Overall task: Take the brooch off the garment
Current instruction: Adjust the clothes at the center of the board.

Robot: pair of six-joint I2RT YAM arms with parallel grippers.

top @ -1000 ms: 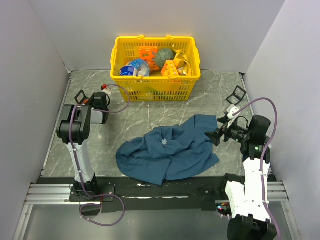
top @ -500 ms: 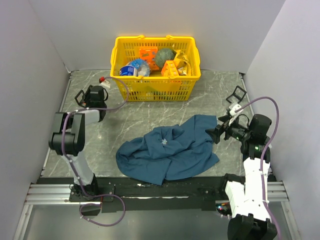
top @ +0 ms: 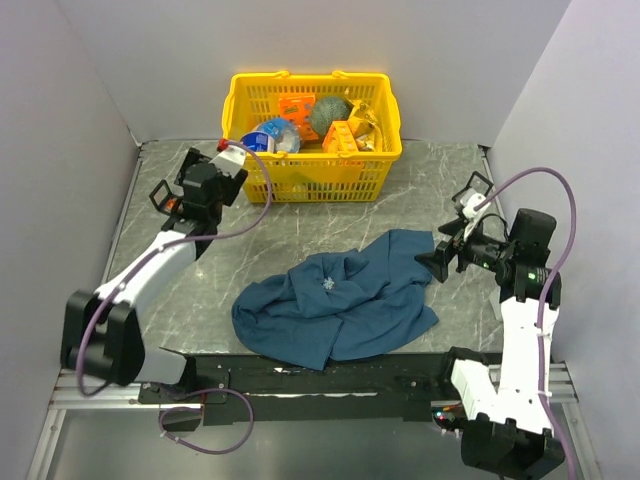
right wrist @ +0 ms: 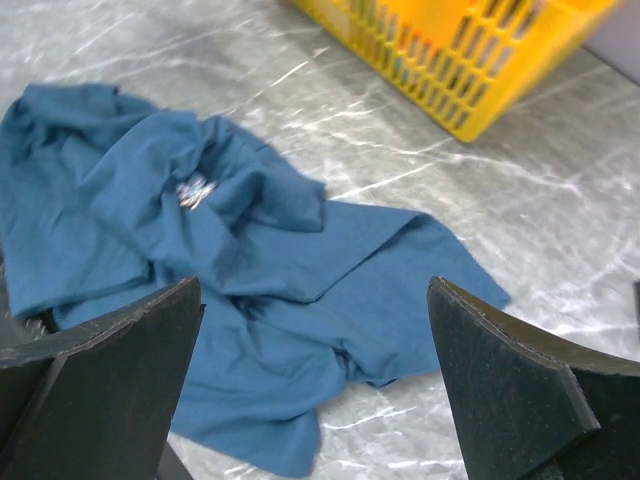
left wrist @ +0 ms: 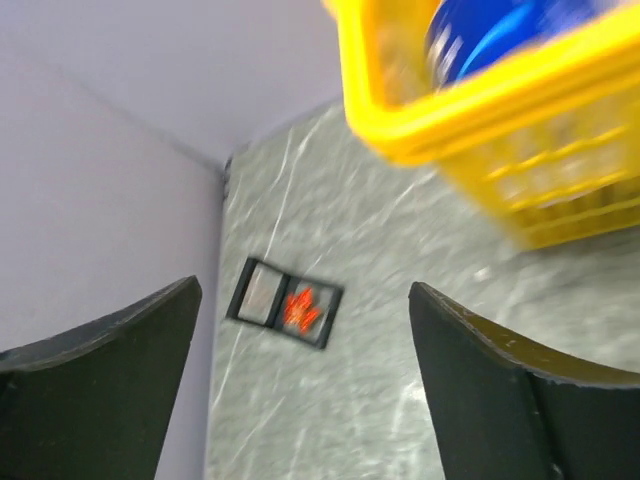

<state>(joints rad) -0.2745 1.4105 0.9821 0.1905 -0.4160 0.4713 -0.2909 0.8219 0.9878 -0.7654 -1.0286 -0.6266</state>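
The brooch, a tiny orange-red leaf shape, lies blurred in one pane of a small black frame on the marble table by the left wall. It is apart from the garment, a crumpled blue cloth at the table's middle front. My left gripper hangs raised beside the yellow basket's left corner. From its wrist view the left gripper is open and empty, with the brooch seen far below between the fingers. My right gripper is open and empty over the garment's right edge.
The yellow basket stands at the back, full of packages, and its corner is close to the left gripper. A small pale glinting speck sits on the cloth. A second black frame lies at the right. Grey walls enclose three sides.
The left arm stretched out from near the left wall toward the basket's corner, and its jaws spread wide open. The right gripper rose slightly and stayed open. The garment has not moved.
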